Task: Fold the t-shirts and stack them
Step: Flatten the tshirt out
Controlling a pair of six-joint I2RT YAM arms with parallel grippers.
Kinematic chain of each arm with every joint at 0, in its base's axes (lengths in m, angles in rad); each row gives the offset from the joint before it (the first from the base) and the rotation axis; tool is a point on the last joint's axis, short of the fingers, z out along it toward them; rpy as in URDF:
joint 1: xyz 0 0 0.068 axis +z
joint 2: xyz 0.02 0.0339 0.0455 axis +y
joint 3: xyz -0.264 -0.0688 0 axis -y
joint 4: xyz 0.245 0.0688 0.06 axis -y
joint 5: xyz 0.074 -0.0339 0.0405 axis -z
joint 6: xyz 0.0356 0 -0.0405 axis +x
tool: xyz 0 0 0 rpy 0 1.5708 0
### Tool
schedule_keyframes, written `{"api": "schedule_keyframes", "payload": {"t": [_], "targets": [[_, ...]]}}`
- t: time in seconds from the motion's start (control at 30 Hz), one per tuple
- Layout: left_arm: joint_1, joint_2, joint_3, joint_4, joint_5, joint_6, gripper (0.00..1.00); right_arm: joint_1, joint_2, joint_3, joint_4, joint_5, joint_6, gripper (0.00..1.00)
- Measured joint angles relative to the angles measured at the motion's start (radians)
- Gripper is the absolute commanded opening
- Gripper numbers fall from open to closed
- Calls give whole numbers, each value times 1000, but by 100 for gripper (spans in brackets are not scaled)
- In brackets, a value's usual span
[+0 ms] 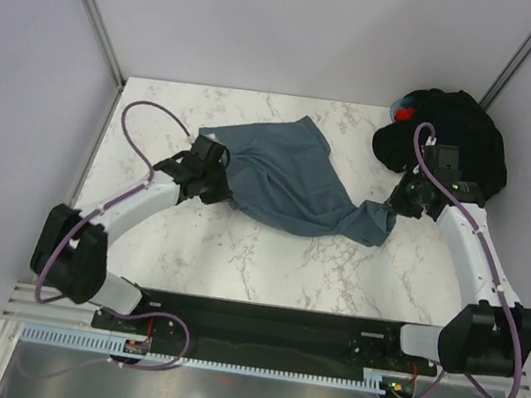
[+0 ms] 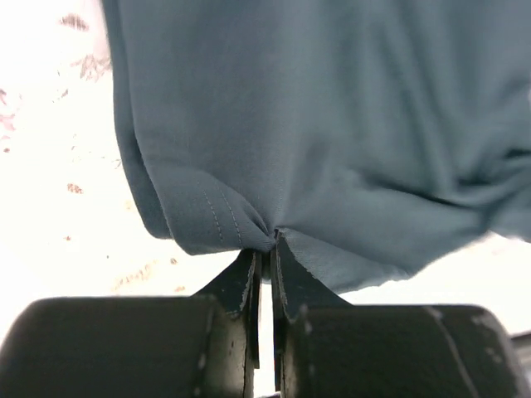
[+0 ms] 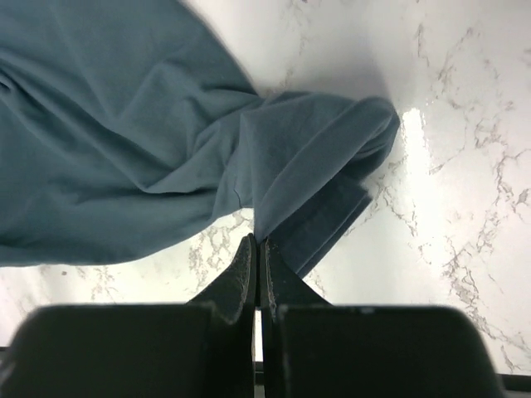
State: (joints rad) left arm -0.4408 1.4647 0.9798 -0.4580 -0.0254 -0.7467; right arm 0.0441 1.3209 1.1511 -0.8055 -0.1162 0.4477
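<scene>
The left jaws and right jaws each pinch an end of the blue-grey shirt (image 1: 283,177) on the desk (image 1: 238,255).

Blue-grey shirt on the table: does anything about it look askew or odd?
Yes. The blue-grey shirt is not spread flat: toward the right gripper it narrows into a bunched, twisted strip, while the left gripper pinches a stitched hem. No damage shows.

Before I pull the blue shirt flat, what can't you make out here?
1. Black t-shirts, top view: one dark heap, count unclear; right arm covers its near edge.
2. Red-and-blue object, top view: mostly behind the heap.
3. Blue-grey t-shirt: collar and sleeves lost in folds; wrist views crop it.
</scene>
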Motion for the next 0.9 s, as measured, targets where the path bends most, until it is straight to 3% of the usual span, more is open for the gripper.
{"api": "schedule_keyframes", "payload": {"t": [0.33, 0.5, 0.9], "targets": [[32, -363, 117, -230, 22, 37, 3, 0, -130, 227, -124, 1, 5, 0], [34, -495, 275, -332, 15, 78, 3, 0, -242, 402, -177, -2, 21, 0], [34, -735, 656, -369, 15, 202, 2, 1, -642, 769, -48, 24, 45, 5]]}}
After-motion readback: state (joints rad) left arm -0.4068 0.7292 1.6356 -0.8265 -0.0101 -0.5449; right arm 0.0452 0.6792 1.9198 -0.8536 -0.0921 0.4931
